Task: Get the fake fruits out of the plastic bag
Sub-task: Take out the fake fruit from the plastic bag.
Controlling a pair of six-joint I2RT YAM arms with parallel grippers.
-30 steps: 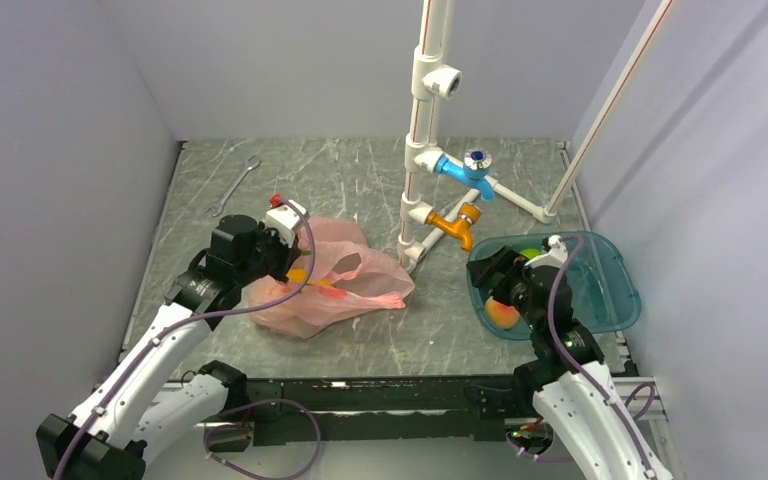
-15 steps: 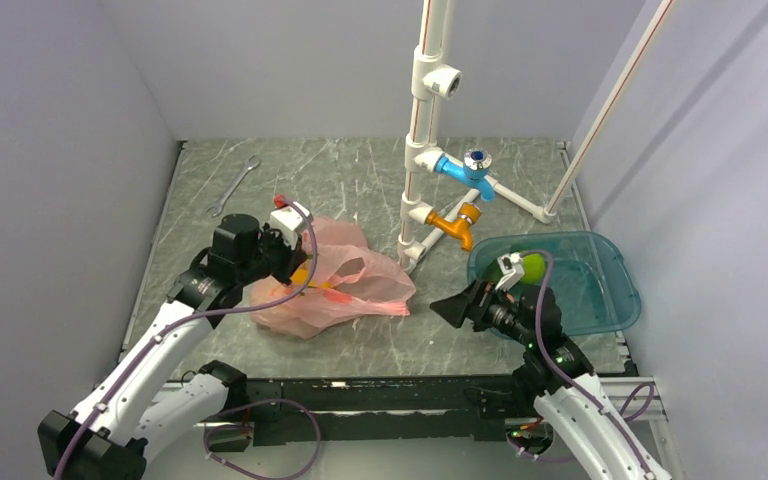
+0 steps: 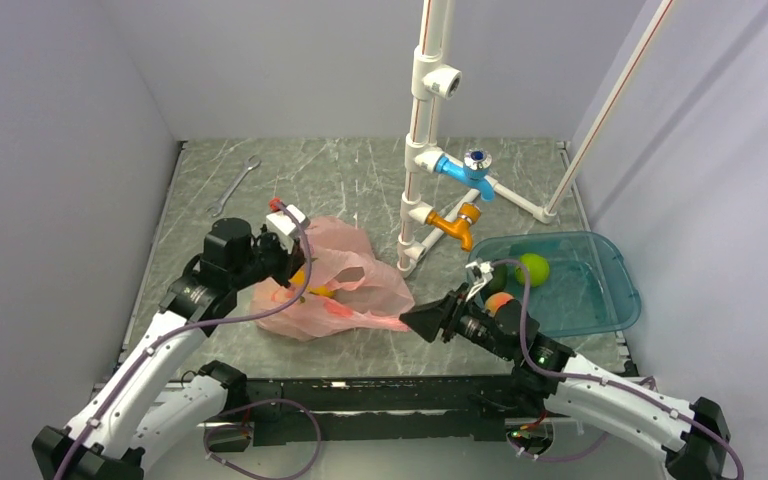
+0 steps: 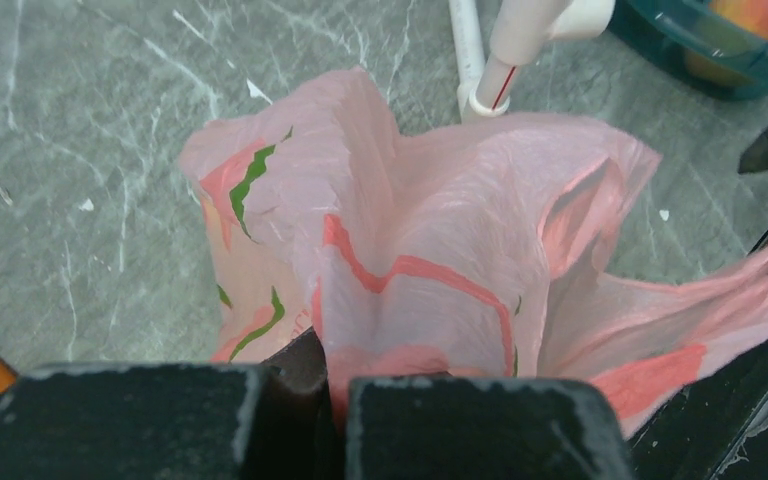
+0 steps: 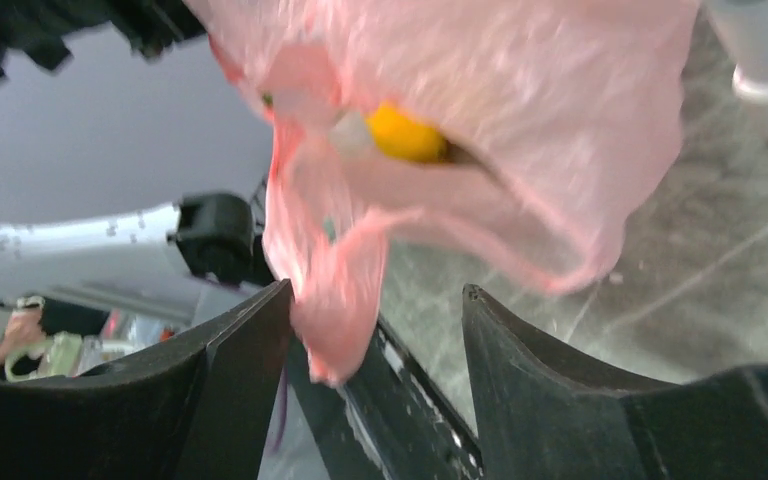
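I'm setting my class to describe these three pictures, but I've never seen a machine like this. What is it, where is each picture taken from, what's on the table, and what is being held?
It is two robot arms bolted at a table's near edge, each ending in a two-finger gripper. One picture looks down from above; the other two come from cameras on the wrists. On the table are a pink plastic bag, a wrench, a white pipe stand with a blue tap and an orange tap, and a teal tub holding a green apple and a peach. The left gripper is shut on the bag's edge. The right gripper is open, its fingers either side of a hanging fold of the bag. A yellow fruit shows inside.
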